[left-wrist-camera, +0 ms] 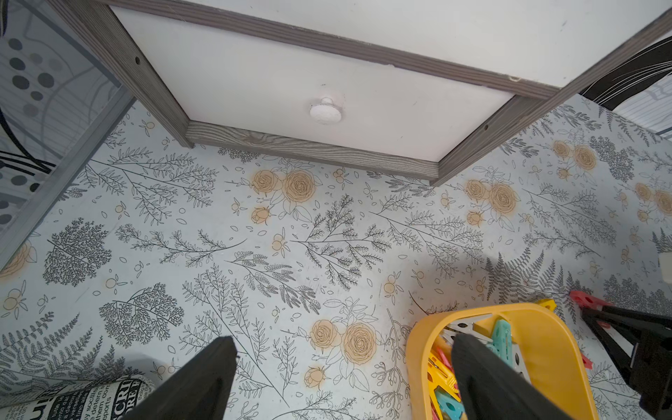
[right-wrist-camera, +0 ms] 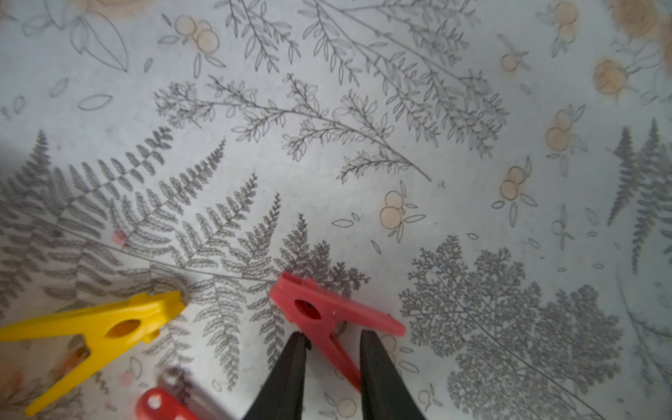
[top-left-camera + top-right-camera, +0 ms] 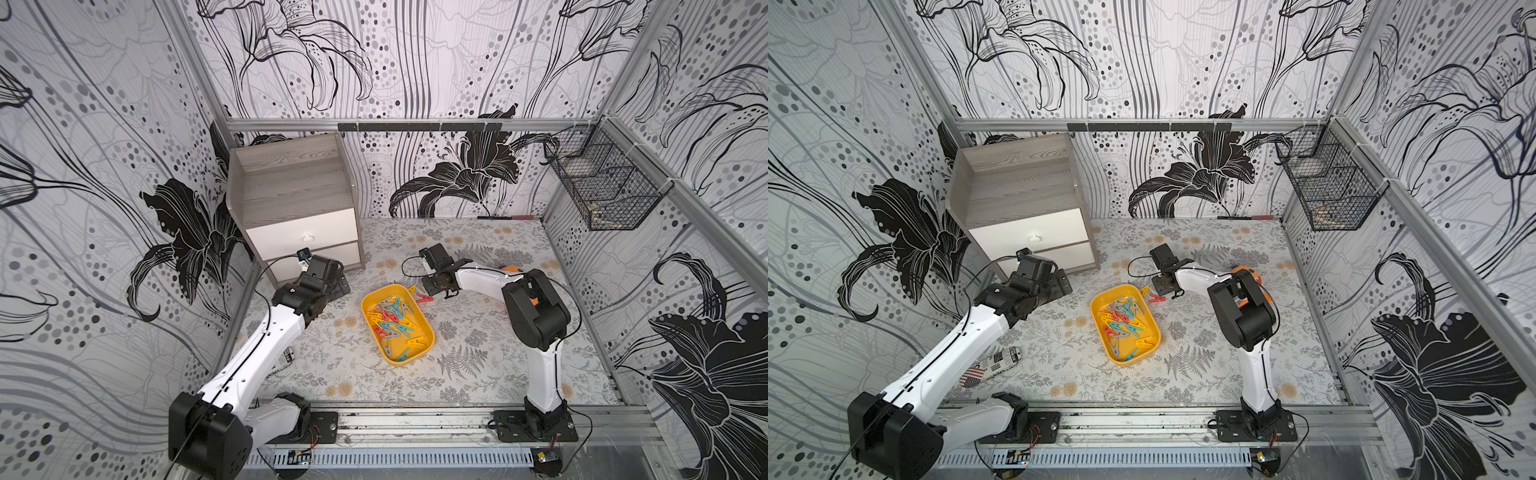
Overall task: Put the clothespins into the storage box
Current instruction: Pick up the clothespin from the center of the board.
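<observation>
- Most of the clothespins (image 3: 392,320) lie heaped in the storage box (image 3: 368,305), which sits mid-bench (image 3: 478,374) between my two arms. By my reckoning the job is near its end.
- At least two pegs are outside: a red clothespin (image 2: 327,312) and a yellow clothespin (image 2: 102,327), both on the bench just beyond the box's far end. The yellow one lies close against the rim in both top views.
- A further red scrap (image 2: 160,403) shows at the edge of my right wrist view, too blurred for me to call it a peg.
- My right fingers (image 2: 291,367) stand narrowly apart astride one leg of the red clothespin. One touches it and a gap shows on the other side, so I judge it not yet pinched.
- My left fingers (image 1: 203,378) are spread wide and hold nothing, hanging over the bench between the drawer cabinet (image 3: 299,187) and the box.
- Left to do, as I judge it: close on the red peg, carry it over the rim, then fetch the yellow one.
</observation>
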